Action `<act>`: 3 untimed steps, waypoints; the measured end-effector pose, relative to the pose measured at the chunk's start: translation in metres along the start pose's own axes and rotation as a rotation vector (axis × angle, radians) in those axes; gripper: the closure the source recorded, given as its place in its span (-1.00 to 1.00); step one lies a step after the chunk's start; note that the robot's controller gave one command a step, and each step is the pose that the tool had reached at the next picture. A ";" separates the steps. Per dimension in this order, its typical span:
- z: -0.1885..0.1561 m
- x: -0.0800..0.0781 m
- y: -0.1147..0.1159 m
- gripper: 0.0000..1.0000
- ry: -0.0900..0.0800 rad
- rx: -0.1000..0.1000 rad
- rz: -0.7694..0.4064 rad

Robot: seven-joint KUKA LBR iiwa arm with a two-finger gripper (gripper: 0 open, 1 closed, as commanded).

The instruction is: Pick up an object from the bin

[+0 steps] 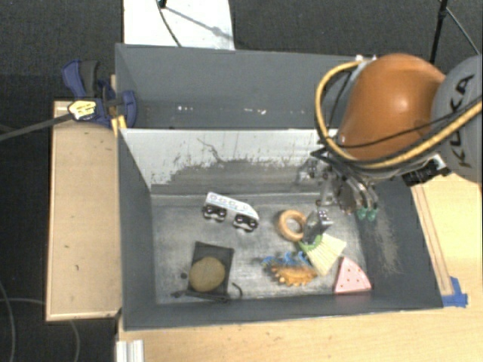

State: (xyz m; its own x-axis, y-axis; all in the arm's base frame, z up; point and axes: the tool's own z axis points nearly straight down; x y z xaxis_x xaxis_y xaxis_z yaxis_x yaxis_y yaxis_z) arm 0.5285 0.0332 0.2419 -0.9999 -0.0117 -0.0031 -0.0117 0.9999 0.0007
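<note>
My gripper (337,194) hangs low at the right side of the bin, just above and to the right of a tan ring (291,225) lying on the floor. Right below the gripper lies a pale yellow wedge-shaped thing with a green end (325,252). A pink triangular piece (352,277) rests in the front right corner. An orange and blue toy (291,272) lies just left of the yellow wedge.
A white toy car (230,210) sits mid-bin to the left of the ring. A black square pad with a tan round lump on it (207,272) lies at the front left. The arm's orange dome and cables cover the bin's right back part.
</note>
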 end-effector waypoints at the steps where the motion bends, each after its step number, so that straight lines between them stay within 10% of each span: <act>1: 0.058 0.016 -0.012 -1.00 -0.003 0.000 -0.103; 2: 0.079 0.049 -0.073 -1.00 0.001 0.000 -0.137; 3: 0.106 0.049 -0.073 -1.00 0.002 0.000 -0.365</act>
State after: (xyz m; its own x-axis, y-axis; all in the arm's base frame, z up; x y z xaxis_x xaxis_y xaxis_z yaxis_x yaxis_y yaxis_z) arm 0.4810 -0.0398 0.1353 -0.9300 -0.3675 -0.0016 -0.3675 0.9300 -0.0001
